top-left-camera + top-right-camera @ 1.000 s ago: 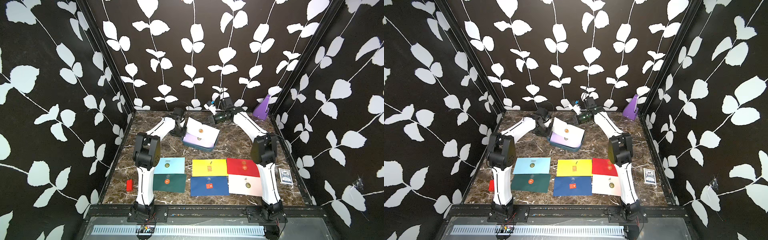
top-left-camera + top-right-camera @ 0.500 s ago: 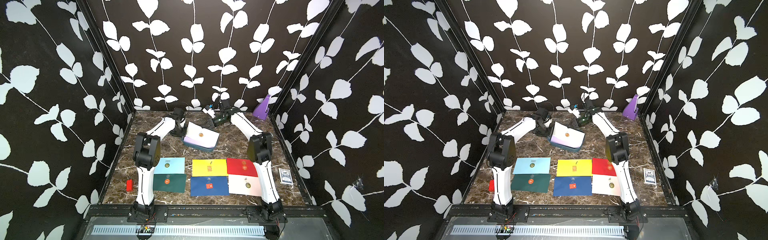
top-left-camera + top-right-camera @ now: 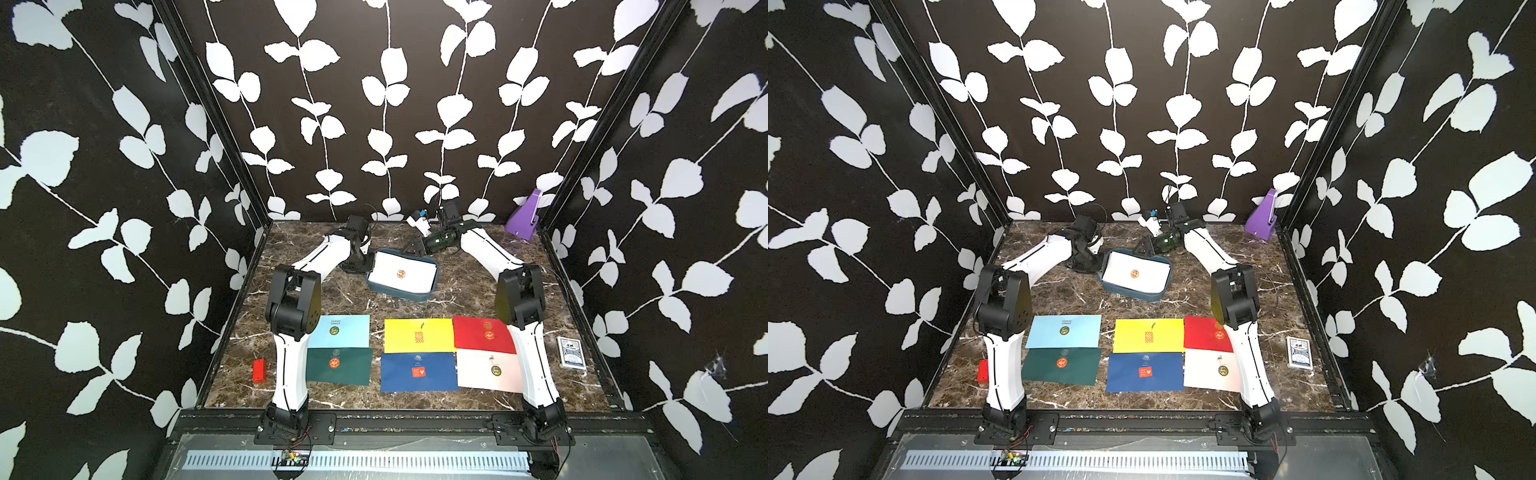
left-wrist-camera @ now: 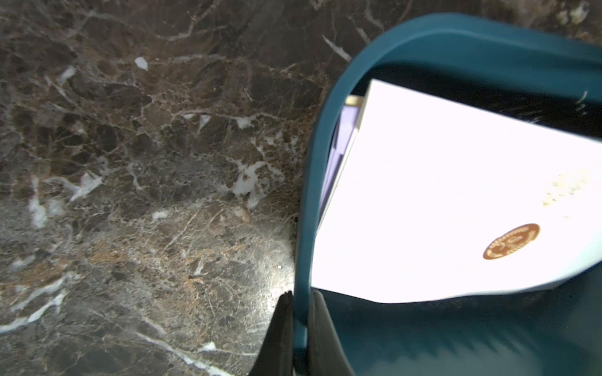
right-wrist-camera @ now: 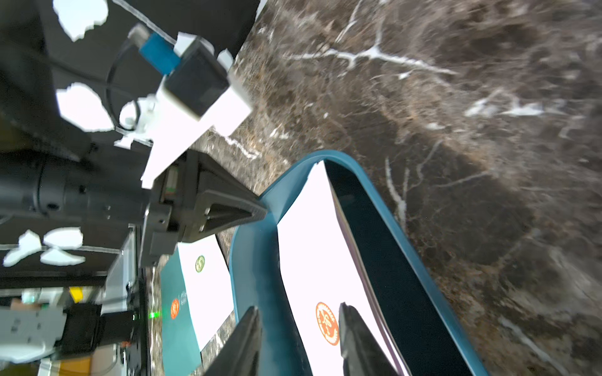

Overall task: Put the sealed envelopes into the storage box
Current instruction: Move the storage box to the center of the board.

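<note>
Fingers (image 5: 355, 338) on R gripper (image 5: 298, 309) are gaping, empty, white envelope (image 5: 309, 254) lying boxed; L gripper (image 4: 301, 294) is pinching storage box (image 4: 456, 35) rim. Next, prob: moving R gripper back toward rear right corner.

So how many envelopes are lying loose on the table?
6: light blue and dark green by the left arm; yellow and navy in the middle; red and pale pink partly behind the right arm.

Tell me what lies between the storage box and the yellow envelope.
Nothing: only bare marble table separates the storage box from the yellow envelope, as both top views show.
</note>
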### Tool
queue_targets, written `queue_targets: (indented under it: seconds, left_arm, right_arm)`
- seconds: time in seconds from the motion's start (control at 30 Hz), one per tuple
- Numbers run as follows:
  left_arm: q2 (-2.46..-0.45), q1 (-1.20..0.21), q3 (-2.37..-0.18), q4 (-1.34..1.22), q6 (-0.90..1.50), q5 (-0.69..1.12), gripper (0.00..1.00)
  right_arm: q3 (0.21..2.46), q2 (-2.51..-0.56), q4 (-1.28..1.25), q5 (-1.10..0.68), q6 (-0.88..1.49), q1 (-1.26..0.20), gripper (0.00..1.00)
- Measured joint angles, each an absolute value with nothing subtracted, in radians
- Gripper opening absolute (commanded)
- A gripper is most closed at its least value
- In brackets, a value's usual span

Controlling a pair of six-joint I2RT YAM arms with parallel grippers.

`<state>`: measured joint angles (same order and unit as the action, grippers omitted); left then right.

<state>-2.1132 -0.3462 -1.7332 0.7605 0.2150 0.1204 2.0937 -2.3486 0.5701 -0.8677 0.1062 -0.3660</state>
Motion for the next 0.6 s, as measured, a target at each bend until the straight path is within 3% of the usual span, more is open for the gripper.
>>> queue_targets:
  seconds: [0.1,0.2,0.5,0.6]
  left_arm:
    - [-2.113,-0.346,-1.732,0.755,0.244,0.102,0.00]
    - [-2.113,-0.346,-1.727,0.746,0.282,0.067,0.00]
    - [-2.113,-0.339,-1.725,0.722,0.366,-0.019,0.00]
    - [-2.113,-0.333,-1.725,0.716,0.376,-0.021,0.21]
  right_arm:
    - [1.943,-2.260,0.467,-0.839,0.180,-0.341,0.63]
    - [1.759,-2.127,0.357,-0.782,0.271,-0.306,0.99]
    - [1.458,-1.872,0.311,-0.496,0.454,-0.220,0.99]
    - [1.372,-1.832,0.358,-0.402,0.486,-0.222,0.99]
